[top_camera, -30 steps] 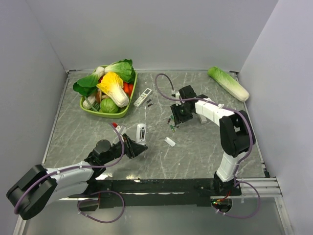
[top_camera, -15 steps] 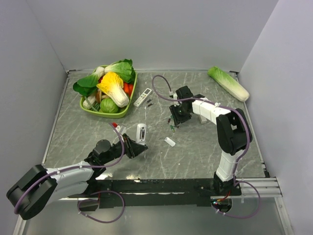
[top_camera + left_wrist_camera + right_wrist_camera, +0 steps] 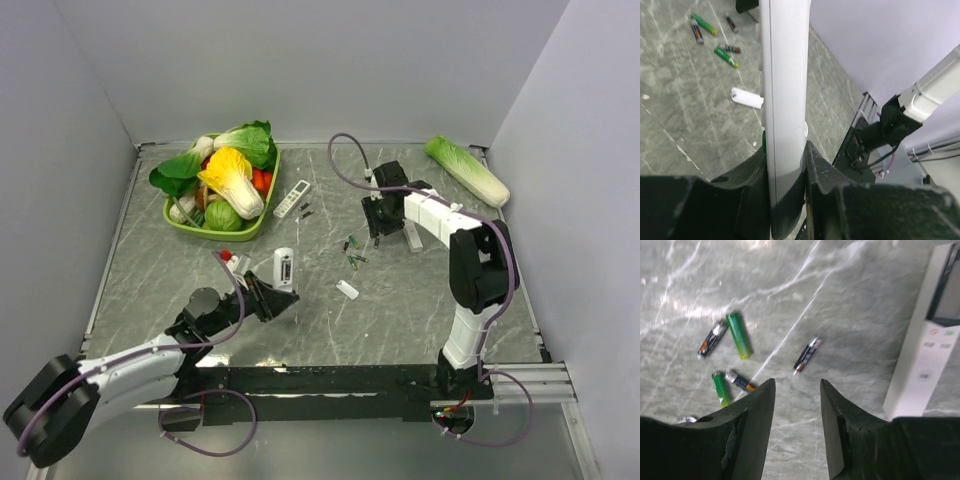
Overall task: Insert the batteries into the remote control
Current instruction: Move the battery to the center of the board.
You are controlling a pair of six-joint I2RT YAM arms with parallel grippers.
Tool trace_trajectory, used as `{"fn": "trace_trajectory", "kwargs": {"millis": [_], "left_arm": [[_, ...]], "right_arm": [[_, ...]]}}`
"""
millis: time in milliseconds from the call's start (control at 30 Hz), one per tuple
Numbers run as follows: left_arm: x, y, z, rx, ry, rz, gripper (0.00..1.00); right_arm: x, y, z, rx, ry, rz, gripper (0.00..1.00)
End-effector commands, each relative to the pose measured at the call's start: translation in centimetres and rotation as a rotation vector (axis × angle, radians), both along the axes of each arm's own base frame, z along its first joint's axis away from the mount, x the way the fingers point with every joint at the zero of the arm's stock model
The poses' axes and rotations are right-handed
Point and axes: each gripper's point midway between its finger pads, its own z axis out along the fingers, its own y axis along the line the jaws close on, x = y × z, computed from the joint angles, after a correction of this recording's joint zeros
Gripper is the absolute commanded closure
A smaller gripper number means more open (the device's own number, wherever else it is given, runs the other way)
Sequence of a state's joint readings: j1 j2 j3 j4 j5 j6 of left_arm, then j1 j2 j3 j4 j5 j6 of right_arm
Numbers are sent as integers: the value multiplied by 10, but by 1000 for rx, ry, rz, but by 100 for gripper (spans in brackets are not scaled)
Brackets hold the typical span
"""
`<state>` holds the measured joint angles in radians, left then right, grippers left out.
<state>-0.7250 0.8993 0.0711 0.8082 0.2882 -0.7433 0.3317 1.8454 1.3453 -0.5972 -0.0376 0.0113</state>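
Both sets of fingers first. My left fingers (image 3: 817, 175) pinch the remote control (image 3: 785, 90) by its lower end and hold it above the table (image 3: 670, 115). My right fingers (image 3: 757, 410) are spread, gripping nothing, hovering over the batteries (image 3: 739, 335).

At least five batteries lie loose on the table, well right of the remote control, none picked up. A green sliver shows at the remote control's edge; I can't tell if a cell is seated. I judge it early, with loading mostly or wholly left.

A small white cover piece (image 3: 347, 290) lies just right of the remote control. A slim remote (image 3: 927, 355) lies further right, past the batteries.

The green basket (image 3: 190, 228), behind and left of the remote control, holds vegetables (image 3: 230, 175); no batteries visible in it.
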Motion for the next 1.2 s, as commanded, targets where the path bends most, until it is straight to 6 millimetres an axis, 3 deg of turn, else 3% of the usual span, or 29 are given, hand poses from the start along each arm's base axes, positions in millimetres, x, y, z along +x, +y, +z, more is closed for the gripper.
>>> {"fn": "trace_trajectory", "kwargs": {"millis": [0,267,567,767,900,1033,1167], "left_arm": [[12,15,22,-23,-84,109,99],[24,46,16,1,-62,286,99],[23,47,17,6,-66,283,99],[21,40,18,-1,-66,248,99],[20,38,20,-5,-68,234,99],[18,37,23,-11,-77,224,99],[14,36,26,-16,-86,205,99]], "right_arm": [[11,-4,-2,-8,13,-46,51],[16,2,-14,4,55,-36,51],[13,6,-33,6,119,-29,52],[6,4,-38,-1,137,-16,63],[1,1,-39,-13,141,-10,81],[-4,-1,-39,-14,147,-2,92],[-15,-1,-31,-23,132,38,95]]}}
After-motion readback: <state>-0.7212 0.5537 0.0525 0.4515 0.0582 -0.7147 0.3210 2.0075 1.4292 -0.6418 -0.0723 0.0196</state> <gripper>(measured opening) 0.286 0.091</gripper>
